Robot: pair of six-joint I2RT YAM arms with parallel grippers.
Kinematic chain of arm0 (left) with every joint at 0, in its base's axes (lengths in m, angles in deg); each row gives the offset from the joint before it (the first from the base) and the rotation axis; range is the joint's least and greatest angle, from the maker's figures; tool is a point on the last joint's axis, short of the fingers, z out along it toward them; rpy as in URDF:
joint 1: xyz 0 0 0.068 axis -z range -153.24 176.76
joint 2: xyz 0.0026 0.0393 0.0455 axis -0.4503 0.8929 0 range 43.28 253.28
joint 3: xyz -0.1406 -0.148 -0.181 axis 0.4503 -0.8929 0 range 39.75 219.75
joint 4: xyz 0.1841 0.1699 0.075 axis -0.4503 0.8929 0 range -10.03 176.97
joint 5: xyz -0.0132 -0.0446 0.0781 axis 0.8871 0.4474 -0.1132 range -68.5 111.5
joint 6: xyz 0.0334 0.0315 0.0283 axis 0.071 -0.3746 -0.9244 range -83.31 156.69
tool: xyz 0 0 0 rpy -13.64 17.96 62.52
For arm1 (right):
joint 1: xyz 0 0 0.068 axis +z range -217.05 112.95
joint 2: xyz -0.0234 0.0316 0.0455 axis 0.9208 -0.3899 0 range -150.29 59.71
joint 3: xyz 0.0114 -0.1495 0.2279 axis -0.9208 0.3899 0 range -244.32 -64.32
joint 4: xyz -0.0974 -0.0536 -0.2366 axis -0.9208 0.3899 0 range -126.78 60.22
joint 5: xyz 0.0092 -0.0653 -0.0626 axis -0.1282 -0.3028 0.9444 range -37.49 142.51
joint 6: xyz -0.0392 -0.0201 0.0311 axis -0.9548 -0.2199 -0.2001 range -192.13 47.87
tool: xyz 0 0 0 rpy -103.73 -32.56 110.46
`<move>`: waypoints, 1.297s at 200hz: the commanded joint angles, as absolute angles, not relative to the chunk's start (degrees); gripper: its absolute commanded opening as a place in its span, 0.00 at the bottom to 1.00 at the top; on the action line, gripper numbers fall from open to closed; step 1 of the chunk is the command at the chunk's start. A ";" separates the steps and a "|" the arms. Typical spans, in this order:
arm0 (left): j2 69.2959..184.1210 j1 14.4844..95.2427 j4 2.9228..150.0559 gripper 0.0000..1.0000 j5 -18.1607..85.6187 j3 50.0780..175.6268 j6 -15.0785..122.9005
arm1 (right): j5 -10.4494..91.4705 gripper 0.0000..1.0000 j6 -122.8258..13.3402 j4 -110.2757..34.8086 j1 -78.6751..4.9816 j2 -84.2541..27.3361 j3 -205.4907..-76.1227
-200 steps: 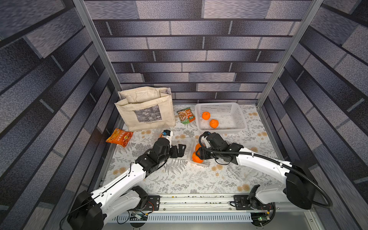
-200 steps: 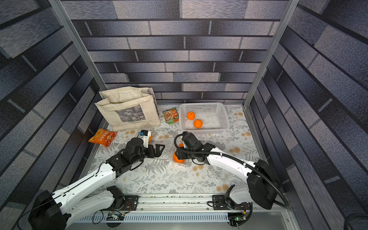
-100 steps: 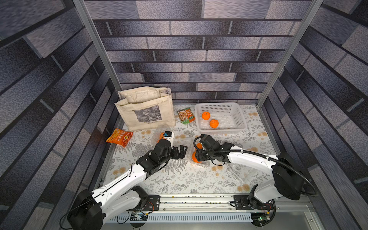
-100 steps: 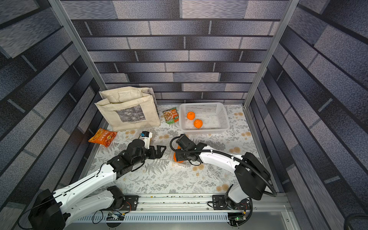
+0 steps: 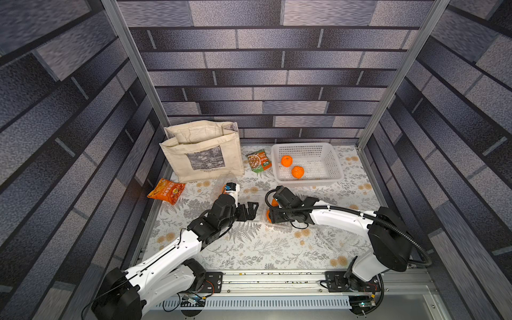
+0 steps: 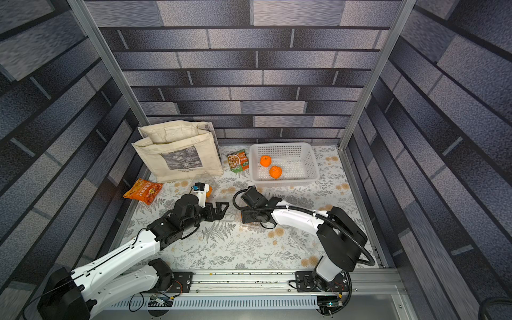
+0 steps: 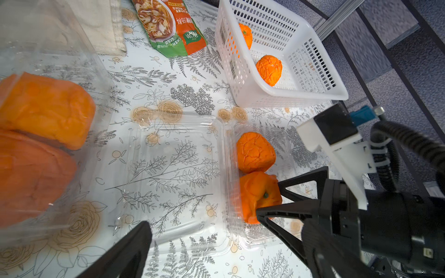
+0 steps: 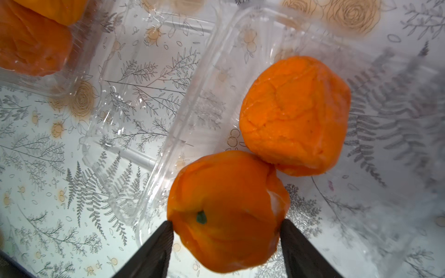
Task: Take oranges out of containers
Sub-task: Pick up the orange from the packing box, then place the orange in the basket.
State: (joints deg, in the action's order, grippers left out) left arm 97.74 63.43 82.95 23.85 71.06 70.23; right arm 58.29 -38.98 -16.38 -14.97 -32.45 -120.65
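Two oranges (image 8: 293,115) fill the open clamshell (image 7: 173,168): your right gripper (image 8: 226,223) straddles the stemmed orange (image 8: 228,192), clamped or not you cannot tell; the other orange (image 7: 255,151) touches it beyond the fingertips (image 8: 154,252). Your left gripper (image 5: 250,211) gapes empty.

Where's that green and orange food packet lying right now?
In both top views the food packet lies flat at the back of the table, between the beige cloth bag and the white basket.
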 commanded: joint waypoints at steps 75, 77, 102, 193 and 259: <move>95.09 63.10 83.75 1.00 23.26 68.76 72.03 | 64.37 0.30 -39.35 -19.19 -14.15 -31.32 -119.55; 95.06 63.14 83.69 1.00 23.26 68.75 72.05 | 64.51 0.30 -39.32 -19.38 -14.14 -31.03 -119.46; 95.40 63.00 83.43 1.00 23.70 68.83 72.07 | 65.82 0.30 -39.21 -19.31 -14.22 -27.11 -118.81; 95.92 62.57 80.59 1.00 24.57 67.66 72.87 | 65.98 0.32 -46.45 -15.45 -25.13 -18.83 -129.07; 96.00 63.20 79.66 1.00 24.86 67.52 73.27 | 63.81 0.32 -54.53 -11.22 -39.53 -38.98 -151.11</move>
